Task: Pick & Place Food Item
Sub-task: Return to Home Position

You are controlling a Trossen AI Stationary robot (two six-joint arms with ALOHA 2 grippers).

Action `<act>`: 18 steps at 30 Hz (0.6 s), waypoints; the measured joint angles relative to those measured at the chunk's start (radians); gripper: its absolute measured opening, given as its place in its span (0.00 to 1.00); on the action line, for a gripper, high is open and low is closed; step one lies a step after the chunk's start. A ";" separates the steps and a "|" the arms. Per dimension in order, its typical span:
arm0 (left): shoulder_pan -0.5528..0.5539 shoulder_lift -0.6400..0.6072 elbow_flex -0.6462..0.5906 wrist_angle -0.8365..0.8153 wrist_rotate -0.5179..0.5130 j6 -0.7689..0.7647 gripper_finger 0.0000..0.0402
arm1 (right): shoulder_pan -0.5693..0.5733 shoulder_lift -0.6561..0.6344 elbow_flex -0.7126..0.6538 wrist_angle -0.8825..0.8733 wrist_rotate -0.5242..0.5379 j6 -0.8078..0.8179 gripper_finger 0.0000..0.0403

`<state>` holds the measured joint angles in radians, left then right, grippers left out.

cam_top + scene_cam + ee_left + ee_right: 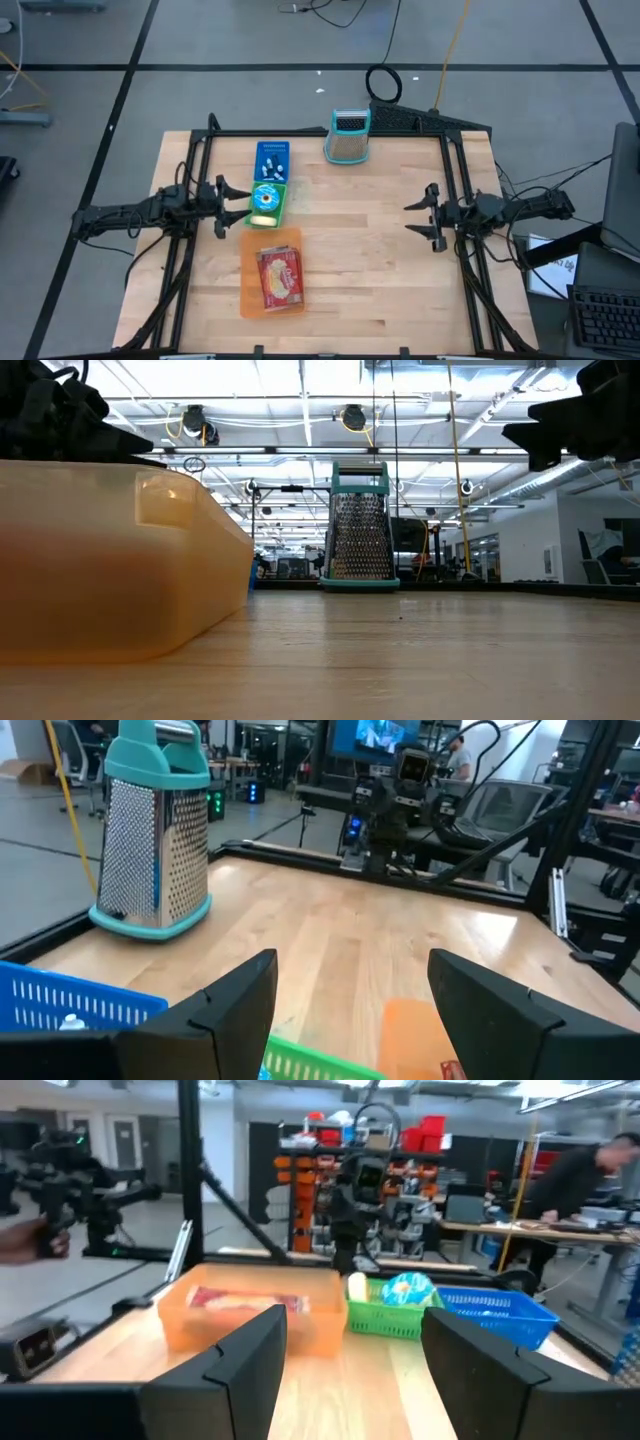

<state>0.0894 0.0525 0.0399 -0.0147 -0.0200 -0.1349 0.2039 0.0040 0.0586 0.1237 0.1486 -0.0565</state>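
A red food packet (280,277) lies in an orange tray (272,300) near the table's front left. Behind the tray stands a green basket (267,210) holding a round blue-and-white item (264,196). A blue basket (271,160) stands farther back. My left gripper (232,208) hangs open at the table's left, just left of the green basket, and holds nothing. My right gripper (410,218) hangs open at the table's right, pointing toward the baskets, with nothing between its fingers. The right wrist view shows the tray (250,1320), the green basket (390,1320) and the blue basket (500,1312) ahead.
A metal box grater (348,137) with a teal handle stands upright at the table's far edge. Bare wood lies between the baskets and my right gripper. A black frame (330,131) runs round the table. A person (580,1170) works at a bench beyond the table.
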 joint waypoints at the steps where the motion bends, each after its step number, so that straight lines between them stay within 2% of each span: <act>1: 0.000 0.000 0.000 0.001 0.000 0.001 0.64 | 0.000 0.000 0.000 -0.006 -0.010 -0.007 0.55; 9: 0.000 0.000 0.000 0.014 -0.007 0.003 0.64 | -0.001 0.006 -0.002 -0.063 0.004 0.032 0.55; 18: 0.000 0.000 0.000 0.018 -0.008 0.025 0.64 | -0.001 0.015 -0.003 -0.048 0.007 0.071 0.55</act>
<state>0.0892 0.0525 0.0399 0.0032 -0.0276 -0.1098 0.2031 0.0189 0.0557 0.0753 0.1556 0.0141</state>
